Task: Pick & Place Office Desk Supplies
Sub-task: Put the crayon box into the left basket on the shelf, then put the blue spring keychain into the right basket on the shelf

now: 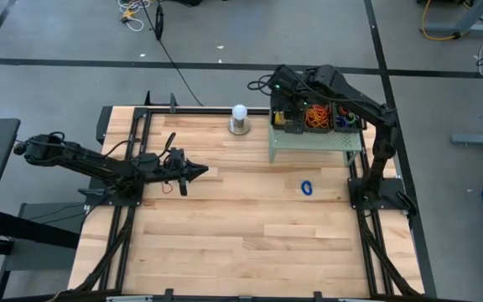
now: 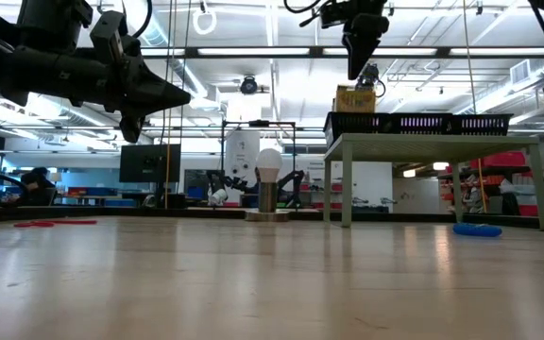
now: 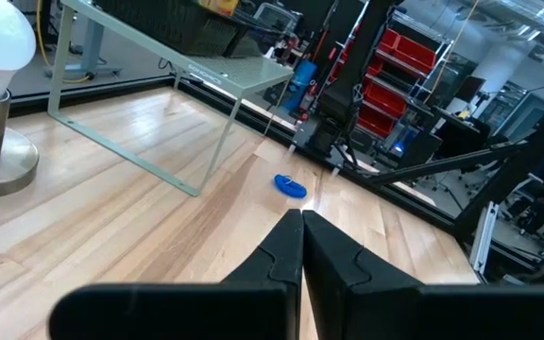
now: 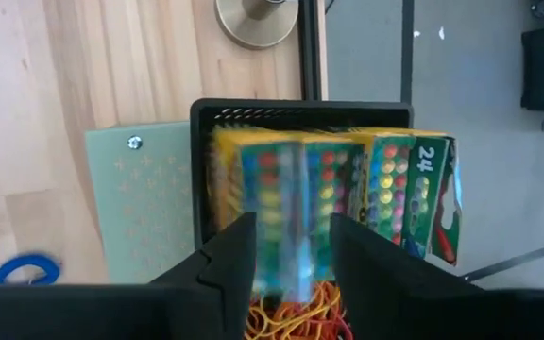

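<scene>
Yellow-and-green crayon boxes (image 4: 348,203) stand packed upright in a small black mesh basket (image 4: 206,123), which sits on the pale green mesh riser (image 1: 315,144) at the far right of the wooden table (image 1: 241,243). Right gripper (image 4: 293,250) hangs directly above that basket. Its fingers stand apart on either side of one blurred box; whether they press it or have let go cannot be told. Orange and red rubber bands (image 1: 315,116) fill the neighbouring basket, some showing beneath the right gripper. One blue rubber band (image 1: 308,188) lies on bare table just in front of the riser. A red band (image 2: 53,224) lies flat on the left side. Left gripper (image 3: 301,247) hovers above the table's left side, clenched tight with nothing in it, pointing toward the riser. White light bulb on a metal base (image 1: 240,118) stands at the far edge, left of the riser.
</scene>
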